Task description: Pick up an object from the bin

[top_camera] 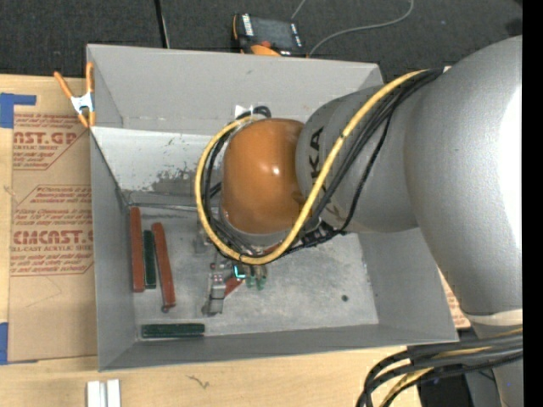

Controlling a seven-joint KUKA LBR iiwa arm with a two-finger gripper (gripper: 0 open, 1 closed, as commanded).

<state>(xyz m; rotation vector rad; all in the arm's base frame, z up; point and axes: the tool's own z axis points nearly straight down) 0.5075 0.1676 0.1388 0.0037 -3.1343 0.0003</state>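
- The tool (219, 299) hangs low over the bare floor of the grey bin (254, 75), at its front middle, under the orange wrist cover (259, 176)
- I cannot tell whether the tool stands wide or narrow, and nothing shows plainly held in it
- Nearest to it is the lone green stick (172, 331), flat along the front wall, to the tool's lower left in the view and apart from it
- Three more sticks lie side by side near the left wall: the left red-brown stick (136, 248), the short green stick (149, 259) between, and the right red-brown stick (163, 265)
- Count: two red-brown sticks and two dark green sticks, four in all
- A small dark bit (257, 280) just beside the tool is too small to tell as a loose thing or a part of the robot
- Handling, as a judgement: the sticks look thin, stiff and light, with smooth sides that may slip on the metal floor
- Each is best taken across its narrow width near the middle, so that it does not tip
- The lone green stick looks the easier take, having free floor on its inner side, though the front wall is close behind it
- The three packed sticks leave little room to get down between them, and a grasp there may catch two at once
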